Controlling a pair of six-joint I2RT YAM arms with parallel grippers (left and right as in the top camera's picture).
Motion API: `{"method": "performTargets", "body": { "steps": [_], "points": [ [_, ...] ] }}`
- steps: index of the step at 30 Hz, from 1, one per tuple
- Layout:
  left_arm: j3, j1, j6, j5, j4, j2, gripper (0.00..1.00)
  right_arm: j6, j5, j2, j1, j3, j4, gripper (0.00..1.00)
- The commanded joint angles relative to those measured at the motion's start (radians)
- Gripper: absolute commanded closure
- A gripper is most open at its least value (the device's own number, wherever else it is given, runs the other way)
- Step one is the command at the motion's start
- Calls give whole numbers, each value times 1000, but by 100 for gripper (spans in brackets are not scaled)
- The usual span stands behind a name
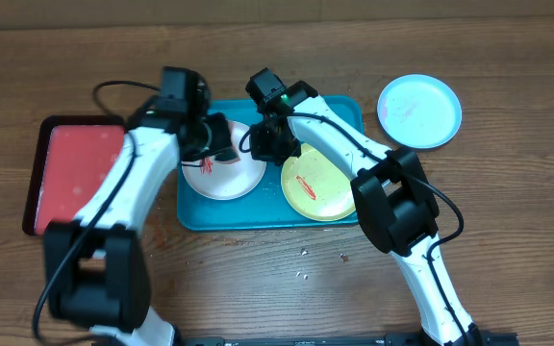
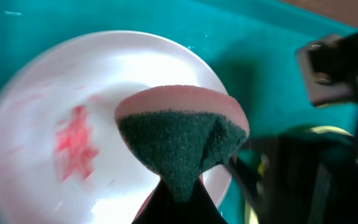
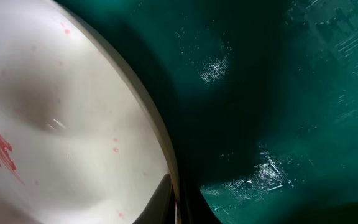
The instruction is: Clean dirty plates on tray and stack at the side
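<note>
Sponge [image 2: 179, 134] (pink foam, green scrub face) pinched tight in left gripper [image 2: 174, 208], over white plate [image 2: 104, 81] and its red smear. That plate's rim is clamped by right gripper [image 3: 178, 202]. White and yellow-green plate [image 1: 320, 187] sit in teal tray [image 1: 258, 211], both smeared. Pale blue plate [image 1: 419, 111] is on table [image 1: 508, 211], off the tray's far right corner.

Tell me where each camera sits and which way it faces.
Overhead: above, looking down at the tray; left arm and right arm show.
Left wrist: on the left arm, looking down at the white plate; the left end effector grips a sponge.
Right wrist: close on that plate's rim; the right end effector straddles it.
Shared: all see the white plate.
</note>
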Motion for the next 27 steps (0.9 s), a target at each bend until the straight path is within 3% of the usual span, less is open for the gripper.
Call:
{"method": "performTargets", "body": {
  "steps": [1,10,23,27],
  "points": [
    [-6,-25,-39,11,47,100,96,9,15,34,3,-18,0,96],
    [-6,2,-74,-50,58,186,96,9,56,34,3,-18,-1,96],
    [40,4,-47,-573,-164,190,96,8,56,34,3,-18,-5,96],
    [129,3,-48,-539,-225,181,96,8,56,34,3,-18,-2,96]
  ]
}}
